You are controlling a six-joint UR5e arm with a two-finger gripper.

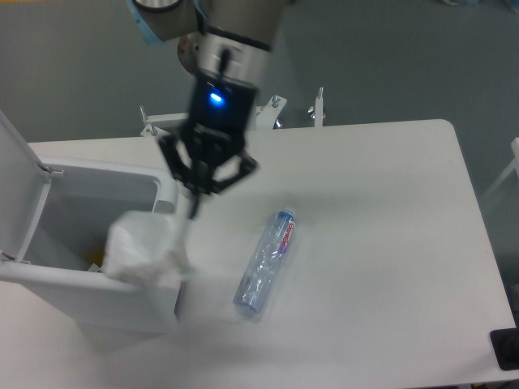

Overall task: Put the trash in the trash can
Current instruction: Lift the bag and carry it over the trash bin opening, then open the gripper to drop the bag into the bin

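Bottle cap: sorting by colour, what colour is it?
Blue; the cap shows in the fixed camera view.

Plastic bag (139, 250) over the trash can (97, 292) rim (near corner), bottle (265, 262) on table (389, 243) rightward.

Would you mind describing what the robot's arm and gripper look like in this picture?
The arm has grey links with light-blue joint caps, one showing at the top left. Its wrist section is dark, with a small blue light glowing on it. The gripper below is black, with a spread, bracket-like body and thin fingers, blurred in this frame. No markings are legible.
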